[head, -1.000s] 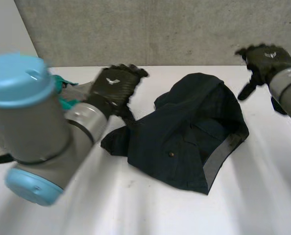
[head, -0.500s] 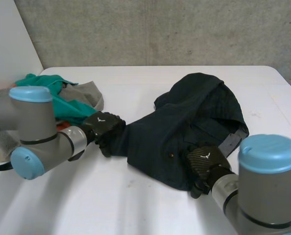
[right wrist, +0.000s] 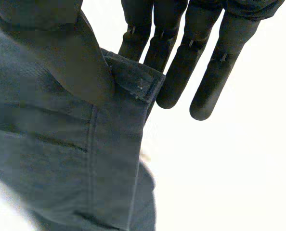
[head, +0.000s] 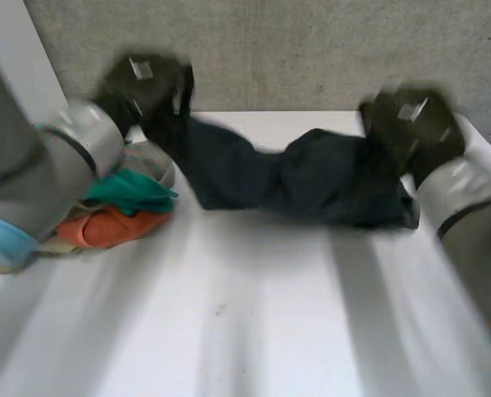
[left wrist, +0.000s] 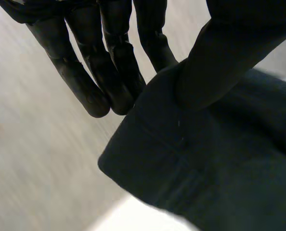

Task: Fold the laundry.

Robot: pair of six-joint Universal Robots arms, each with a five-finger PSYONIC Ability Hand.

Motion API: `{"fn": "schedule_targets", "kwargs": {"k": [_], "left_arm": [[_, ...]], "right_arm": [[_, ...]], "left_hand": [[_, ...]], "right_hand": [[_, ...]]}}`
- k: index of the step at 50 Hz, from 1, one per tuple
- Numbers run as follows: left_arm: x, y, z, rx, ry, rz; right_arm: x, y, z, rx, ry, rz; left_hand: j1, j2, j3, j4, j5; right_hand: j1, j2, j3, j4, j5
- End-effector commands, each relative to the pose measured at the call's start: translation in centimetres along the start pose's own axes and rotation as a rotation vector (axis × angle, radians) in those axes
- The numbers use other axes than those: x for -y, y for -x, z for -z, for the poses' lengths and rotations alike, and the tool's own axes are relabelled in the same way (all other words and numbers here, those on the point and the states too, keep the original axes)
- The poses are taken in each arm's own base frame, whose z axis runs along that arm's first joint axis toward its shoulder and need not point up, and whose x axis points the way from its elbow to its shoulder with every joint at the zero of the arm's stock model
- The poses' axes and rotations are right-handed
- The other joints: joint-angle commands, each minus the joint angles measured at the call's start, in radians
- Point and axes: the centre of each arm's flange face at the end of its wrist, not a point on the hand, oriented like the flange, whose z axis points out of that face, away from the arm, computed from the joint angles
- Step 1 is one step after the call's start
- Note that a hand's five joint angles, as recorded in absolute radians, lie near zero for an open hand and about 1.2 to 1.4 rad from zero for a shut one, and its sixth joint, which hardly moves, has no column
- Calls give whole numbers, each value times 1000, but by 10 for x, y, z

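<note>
A dark navy garment hangs stretched above the white table, held up at both ends. My left hand is raised at the back left and pinches one end of the garment between thumb and fingers. At the back right, my right hand grips the other end; there a hemmed edge of the garment sits between the thumb and the straight fingers.
A pile of other laundry lies at the table's left: teal cloth, orange cloth and a grey piece. A grey concrete wall stands behind the table.
Both hands came down onto the garment, the left at its left end and the right at its near edge, closed on it and lifted it up and back. The garment went from a heap on the table to a stretched span.
</note>
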Motion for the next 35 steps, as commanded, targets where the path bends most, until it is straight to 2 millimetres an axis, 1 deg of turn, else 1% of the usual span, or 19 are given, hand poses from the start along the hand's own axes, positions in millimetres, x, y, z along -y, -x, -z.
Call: {"fn": "schedule_targets", "kwargs": {"k": [1,4,7,10,11,14,15,18,20,21,22,24,25,28,29,32,33,34,35], "left_arm": [[119,24,40,82,-345,80],[150,35,50,118,-435,96],[167,44,51,153,-487,93],[167,49,42,167,-490,92],[164,50,33,171,-482,94],[152,54,14,179,-453,94],[141,54,0,174,-429,96],[117,54,-22,170,-379,95],[87,51,-45,155,-318,97],[64,47,-59,141,-271,96],[52,45,-66,136,-248,92],[27,42,-79,128,-204,89],[0,37,-91,114,-165,93],[-33,29,-107,94,-133,98],[-53,24,-117,87,-133,94],[-83,20,-137,98,-168,84],[-93,21,-144,108,-186,79],[-97,23,-147,113,-189,76],[-98,25,-150,121,-197,76]], "right_arm": [[90,-59,7,-91,-124,-83],[119,-83,8,-136,-195,-122],[134,-97,7,-172,-244,-147],[144,-109,0,-199,-288,-182],[145,-110,-4,-198,-295,-200],[138,-107,-16,-188,-277,-220],[130,-102,-24,-174,-252,-227],[112,-93,-40,-154,-200,-235],[90,-86,-58,-151,-146,-242],[81,-83,-64,-151,-126,-245],[64,-77,-76,-153,-91,-244],[45,-72,-89,-162,-65,-245],[26,-69,-103,-179,-53,-244],[-4,-63,-123,-209,-35,-240],[-22,-57,-134,-223,-29,-232],[-55,-50,-157,-261,-52,-215],[-66,-46,-169,-273,-103,-206],[-68,-44,-174,-275,-129,-201],[-71,-42,-179,-277,-157,-191]], "left_hand": [[229,206,215,205,231],[229,206,215,205,231],[229,206,215,205,231],[229,206,215,205,231],[229,206,215,205,231],[229,206,215,205,231],[229,206,215,205,231],[229,206,215,205,231],[229,206,215,205,231],[229,206,215,205,231],[229,206,215,205,231],[229,206,215,205,231],[229,206,215,205,231],[229,206,215,205,231],[229,206,215,205,231],[229,206,215,205,231],[-15,-38,-29,-39,-13],[-256,-279,-270,-279,-253],[-578,-601,-592,-601,-575]], "right_hand": [[298,225,213,208,245],[298,225,213,208,245],[298,225,213,208,245],[298,225,213,208,245],[298,225,213,208,245],[298,225,213,208,245],[298,225,213,208,245],[298,225,213,208,245],[298,225,213,208,245],[298,225,213,208,245],[298,225,213,208,245],[298,225,213,208,245],[298,225,213,208,245],[298,225,213,208,245],[298,225,213,208,245],[298,225,213,208,245],[-321,-395,-407,-412,-374],[-726,-799,-811,-816,-779],[-924,-997,-1009,-1014,-977]]}}
